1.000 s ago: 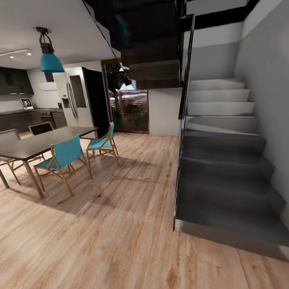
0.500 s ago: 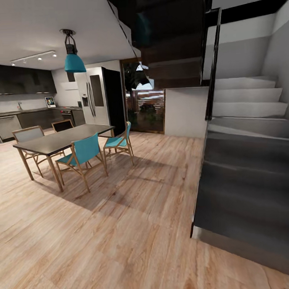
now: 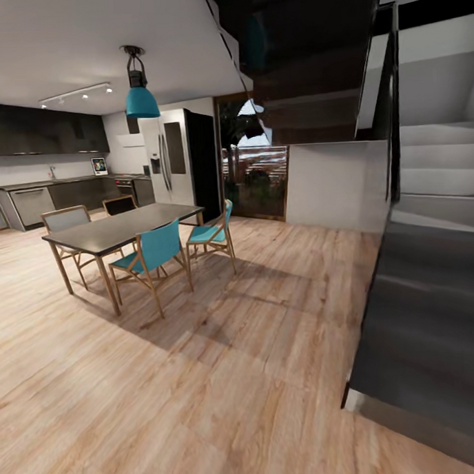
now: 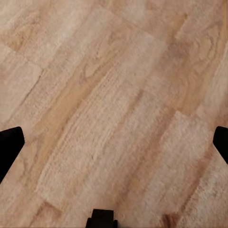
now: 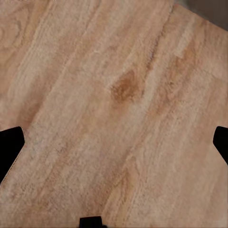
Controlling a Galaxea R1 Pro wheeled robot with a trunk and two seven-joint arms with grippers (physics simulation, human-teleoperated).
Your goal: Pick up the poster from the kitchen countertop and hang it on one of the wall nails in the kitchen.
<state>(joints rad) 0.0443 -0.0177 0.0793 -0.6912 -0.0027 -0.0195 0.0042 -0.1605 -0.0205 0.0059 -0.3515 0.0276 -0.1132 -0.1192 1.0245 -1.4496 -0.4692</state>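
The wooden floor (image 3: 222, 375) is occupying the near and middle ground of the head view. The dark staircase (image 3: 433, 304) is rising along the right side, with a black handrail (image 3: 391, 99) running beside it. The kitchen countertop (image 3: 62, 181) is running along the far left wall, over dark cabinet fronts (image 3: 83, 194) and beneath dark upper cabinets (image 3: 43, 137). The steel refrigerator (image 3: 173, 160) is standing at the right end of that kitchen run. The dark dining table (image 3: 119, 227) is standing in the middle left, with two teal chairs (image 3: 155, 258) on its near right side and two further chairs (image 3: 65, 220) on its far side. A teal pendant lamp (image 3: 141, 98) is hanging above the table.

The poster (image 3: 99, 166) is standing upright on the kitchen countertop against the far wall, left of the refrigerator. It is too small for its print to be read.

The left gripper (image 4: 114, 142) is facing bare floor planks, with its dark fingertips (image 4: 10, 145) sitting wide apart and holding nothing. The right gripper (image 5: 114, 142) is likewise facing the floor, its fingertips (image 5: 9, 145) spread wide with nothing between them.
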